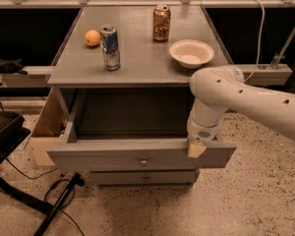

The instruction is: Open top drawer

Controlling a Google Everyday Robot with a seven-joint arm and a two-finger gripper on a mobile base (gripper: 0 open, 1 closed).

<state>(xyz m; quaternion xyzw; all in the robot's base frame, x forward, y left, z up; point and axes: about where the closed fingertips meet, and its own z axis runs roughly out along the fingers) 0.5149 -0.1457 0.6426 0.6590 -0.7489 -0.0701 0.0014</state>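
The top drawer [113, 157] is pulled well out of the grey cabinet, its flat front low in the view with a small round metal knob [144, 162] at the centre and a deep grey inside showing. My gripper [196, 149] hangs at the end of the white arm [246, 100], at the top edge of the drawer front, right of the knob. A tan fingertip [195, 150] rests on that edge. A narrower drawer front [145, 177] sits below, closed.
On the cabinet top [137, 58] stand an orange [92, 38], a blue-silver can [110, 47], a brown can [161, 23] and a white bowl [191, 53]. A cardboard box [46, 127] stands at the cabinet's left. Black cables and a stand leg [59, 205] lie on the speckled floor.
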